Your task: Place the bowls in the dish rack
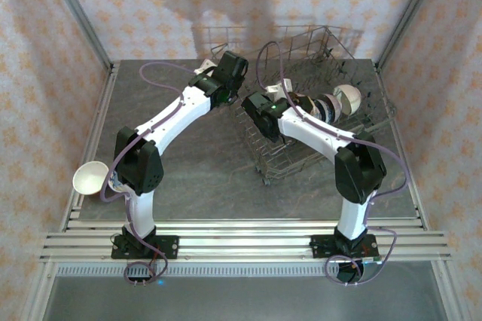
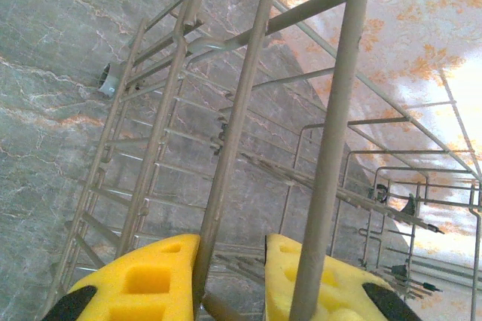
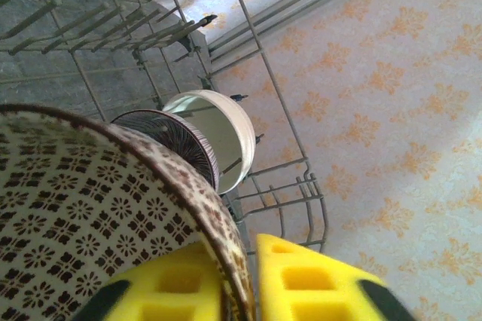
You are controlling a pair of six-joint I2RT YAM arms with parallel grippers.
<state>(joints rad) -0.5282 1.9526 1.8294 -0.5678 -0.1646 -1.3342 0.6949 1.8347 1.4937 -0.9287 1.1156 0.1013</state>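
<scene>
Straddling a silvery metal-wire dish rack [image 2: 238,110] bar, left gripper [image 2: 232,264]: clamp unclear. Right gripper [image 3: 238,253] flanks brown-patterned cream ceramic bowl [image 3: 90,208] rim, cut off at bottom edge; hold unclear.

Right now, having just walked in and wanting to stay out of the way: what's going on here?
The robot is loading bowls into a wire dish rack. The right gripper has the rim of a brown-patterned bowl between its fingers inside the rack, beside a striped bowl and a white bowl standing there; its grip is unclear. The left gripper straddles a rack wire. A cream bowl sits at the table's left edge.
</scene>
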